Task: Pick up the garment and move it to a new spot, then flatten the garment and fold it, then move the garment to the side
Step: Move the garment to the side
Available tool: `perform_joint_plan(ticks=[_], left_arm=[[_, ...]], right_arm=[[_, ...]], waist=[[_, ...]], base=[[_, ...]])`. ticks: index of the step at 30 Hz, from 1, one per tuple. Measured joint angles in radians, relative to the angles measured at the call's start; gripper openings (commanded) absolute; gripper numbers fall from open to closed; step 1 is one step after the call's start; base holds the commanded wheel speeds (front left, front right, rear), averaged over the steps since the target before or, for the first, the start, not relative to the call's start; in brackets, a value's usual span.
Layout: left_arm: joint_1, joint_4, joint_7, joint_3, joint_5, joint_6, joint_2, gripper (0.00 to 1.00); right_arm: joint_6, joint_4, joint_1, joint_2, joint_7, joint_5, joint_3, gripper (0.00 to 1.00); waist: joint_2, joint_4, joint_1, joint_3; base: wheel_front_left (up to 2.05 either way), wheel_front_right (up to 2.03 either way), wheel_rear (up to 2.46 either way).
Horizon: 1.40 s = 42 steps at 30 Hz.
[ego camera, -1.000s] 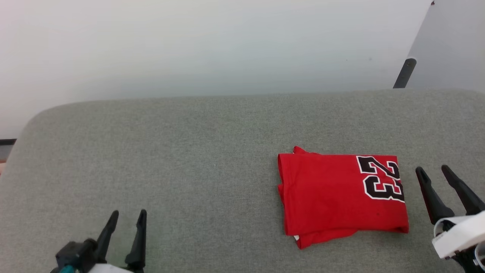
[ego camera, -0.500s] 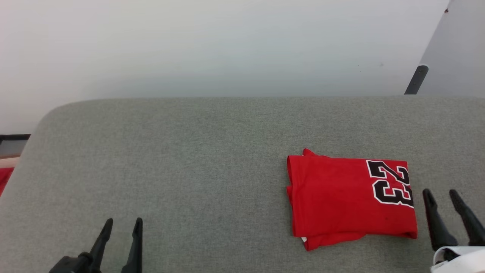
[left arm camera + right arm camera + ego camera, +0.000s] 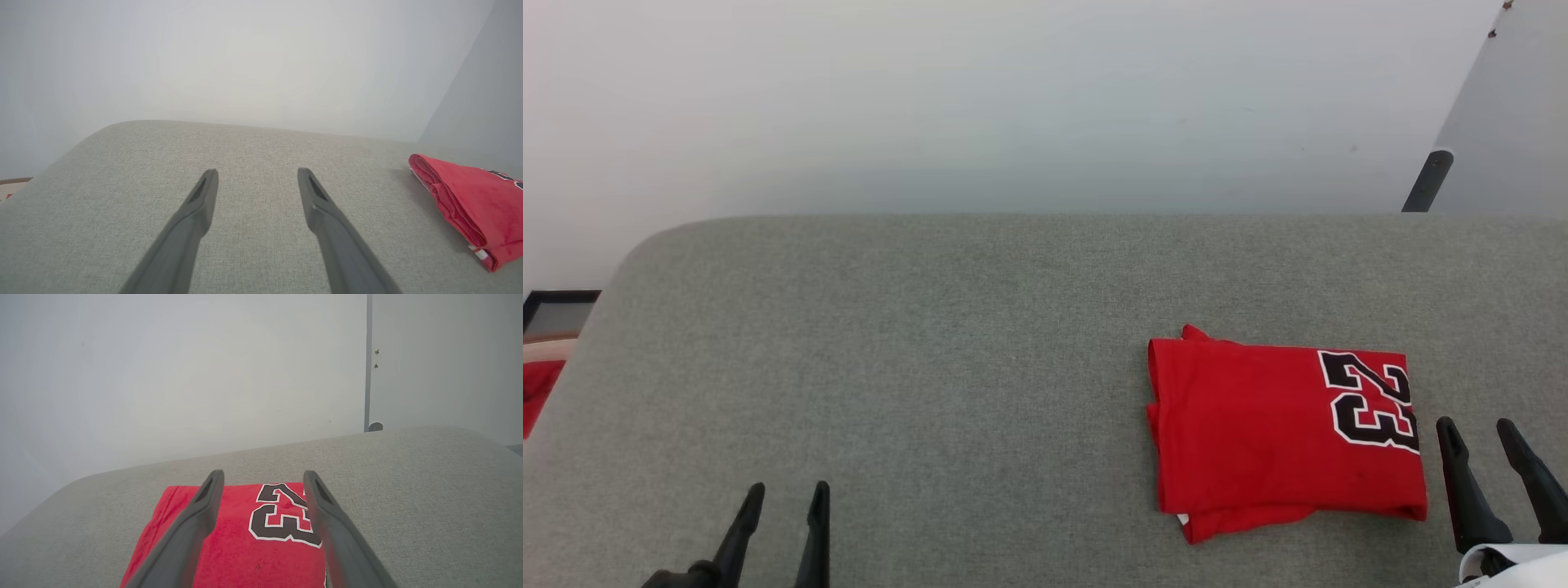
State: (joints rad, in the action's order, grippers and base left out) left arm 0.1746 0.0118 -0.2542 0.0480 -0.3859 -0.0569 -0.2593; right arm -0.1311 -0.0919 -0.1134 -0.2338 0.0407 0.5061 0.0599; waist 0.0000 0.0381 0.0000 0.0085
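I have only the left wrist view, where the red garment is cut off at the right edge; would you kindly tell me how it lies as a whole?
Observer: In the head view the garment is a folded rectangle lying flat on the grey fabric surface, toward its right side.
Operator: Thank you. I see a dark mark at its far end; what is it?
Observer: It is a black 23 with a white outline, printed at the garment's right end.
Operator: And where is the right hand?
Observer: The right hand is open just right of the garment, apart from it and holding nothing.
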Motion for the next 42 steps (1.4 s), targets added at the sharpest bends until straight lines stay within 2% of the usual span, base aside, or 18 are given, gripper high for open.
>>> perform_joint_plan(ticks=[23, 29, 33, 36, 42], left_arm=[[0.008, -0.014, 0.000, 0.022, 0.006, 0.013, -0.007, 1.00], [0.008, -0.014, -0.001, 0.030, 0.003, 0.018, -0.003, 1.00], [-0.007, -0.012, -0.002, 0.031, 0.001, 0.019, 0.003, 1.00], [-0.025, -0.006, -0.003, 0.034, 0.001, 0.018, 0.010, 1.00], [-0.062, 0.017, -0.006, 0.049, 0.001, 0.003, 0.033, 1.00]], right_arm=[[0.000, -0.023, 0.001, 0.013, -0.032, -0.011, 0.007, 1.00], [0.000, -0.001, 0.054, -0.035, -0.085, -0.008, -0.030, 1.00], [0.000, 0.020, 0.164, -0.107, -0.176, -0.010, -0.056, 1.00], [0.000, 0.056, 0.255, -0.170, -0.297, -0.007, -0.077, 1.00], [0.000, 0.156, 0.370, -0.282, -0.715, 0.123, -0.153, 1.00]], waist=[[0.0000, 0.007, 0.0000, -0.004], [0.0000, 0.001, 0.0000, 0.000], [0.0000, -0.007, 0.0000, 0.012], [0.0000, -0.010, 0.0000, 0.026], [0.0000, -0.009, 0.0000, 0.067]], base=[[0.00, 0.00, 0.00], [0.00, 0.00, 0.00], [0.00, 0.00, 0.00], [0.00, 0.00, 0.00], [0.00, 0.00, 0.00]])
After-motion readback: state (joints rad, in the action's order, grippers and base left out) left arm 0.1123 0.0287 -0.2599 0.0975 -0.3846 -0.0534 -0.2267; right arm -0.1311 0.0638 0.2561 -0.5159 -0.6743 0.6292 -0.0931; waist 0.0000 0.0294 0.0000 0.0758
